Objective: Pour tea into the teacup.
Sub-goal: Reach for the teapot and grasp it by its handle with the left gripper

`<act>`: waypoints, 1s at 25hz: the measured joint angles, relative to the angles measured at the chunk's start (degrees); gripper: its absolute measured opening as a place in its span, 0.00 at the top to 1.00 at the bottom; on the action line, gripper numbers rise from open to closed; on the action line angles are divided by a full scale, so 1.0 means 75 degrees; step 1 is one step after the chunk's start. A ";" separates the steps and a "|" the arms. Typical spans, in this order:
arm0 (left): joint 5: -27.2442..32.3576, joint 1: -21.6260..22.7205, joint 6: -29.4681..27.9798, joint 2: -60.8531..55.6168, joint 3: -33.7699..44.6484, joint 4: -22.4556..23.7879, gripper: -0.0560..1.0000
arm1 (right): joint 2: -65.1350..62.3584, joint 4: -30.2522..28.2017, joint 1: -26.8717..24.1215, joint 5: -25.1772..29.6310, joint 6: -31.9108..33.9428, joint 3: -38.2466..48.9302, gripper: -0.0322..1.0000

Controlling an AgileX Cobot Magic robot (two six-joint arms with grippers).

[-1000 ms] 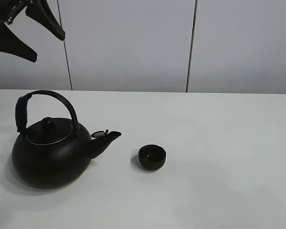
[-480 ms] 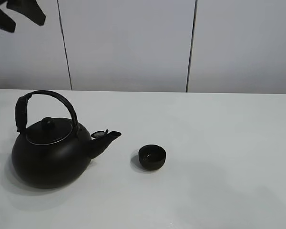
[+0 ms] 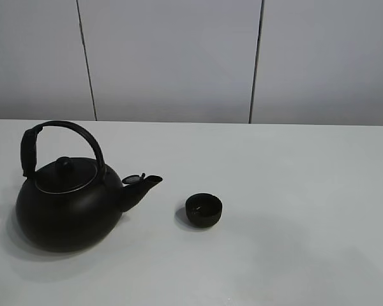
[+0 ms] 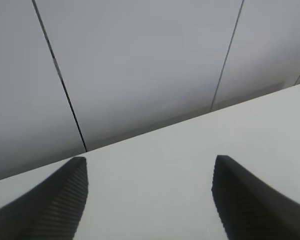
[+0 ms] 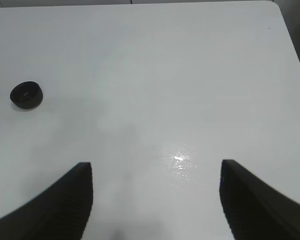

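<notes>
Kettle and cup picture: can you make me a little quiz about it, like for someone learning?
1. True or false: the kettle stands upright on the table.
2. Where is the teacup? A) apart from the kettle, on the side where its spout points B) on the kettle's lid C) inside a tool
3. Fill in: the left tool and the right tool are both ____.
Key: 1 true; 2 A; 3 open.

Teacup [image 3: 203,210] right of kettle [image 3: 67,197]

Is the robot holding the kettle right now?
No, the kettle stands alone on the table, with nothing touching its handle.
</notes>
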 joint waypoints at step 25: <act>-0.8044 -0.0746 -0.7337 -0.2751 0.8214 0.6774 0.46 | 0.0000 0.0001 0.0000 -0.0010 0.0000 0.0000 0.49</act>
